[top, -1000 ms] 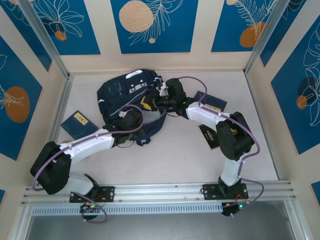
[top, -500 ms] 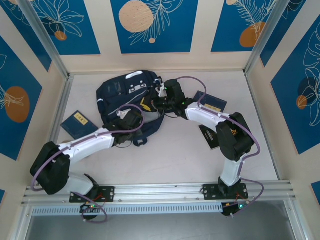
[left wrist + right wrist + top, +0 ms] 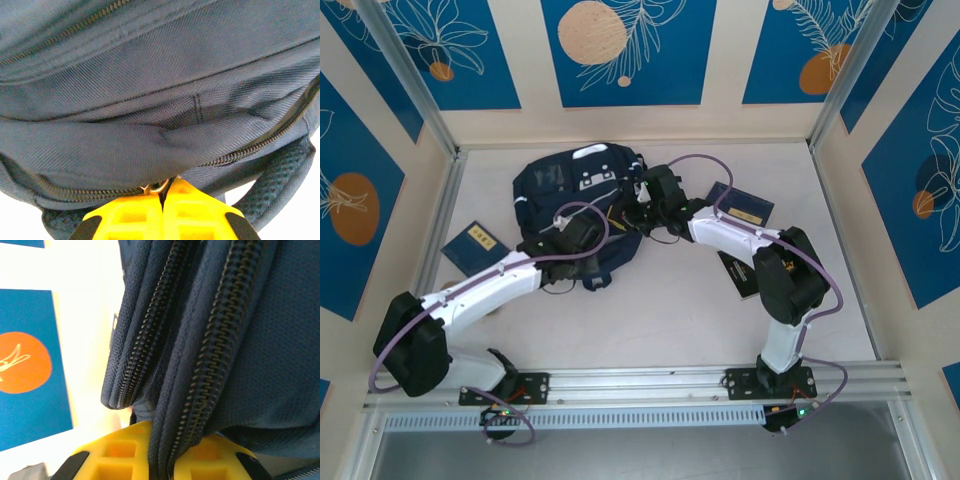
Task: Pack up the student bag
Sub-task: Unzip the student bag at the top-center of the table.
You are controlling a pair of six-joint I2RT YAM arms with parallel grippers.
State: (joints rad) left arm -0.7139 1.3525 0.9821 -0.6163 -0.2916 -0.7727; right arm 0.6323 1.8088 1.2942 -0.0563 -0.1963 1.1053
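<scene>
- The student bag (image 3: 565, 178) is lying at the far middle of the table (image 3: 660, 300).
- The left gripper (image 3: 162, 190) has pushed further onto the bag than a second ago and is pinching its zipper pull (image 3: 156, 188), jaws pressed together.
- The right gripper (image 3: 167, 452) is still clamping the bag between narrow jaws.

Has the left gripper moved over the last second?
Yes. In the top view the left gripper has shifted slightly away from the base rail and a little left, farther onto the student bag.
</scene>
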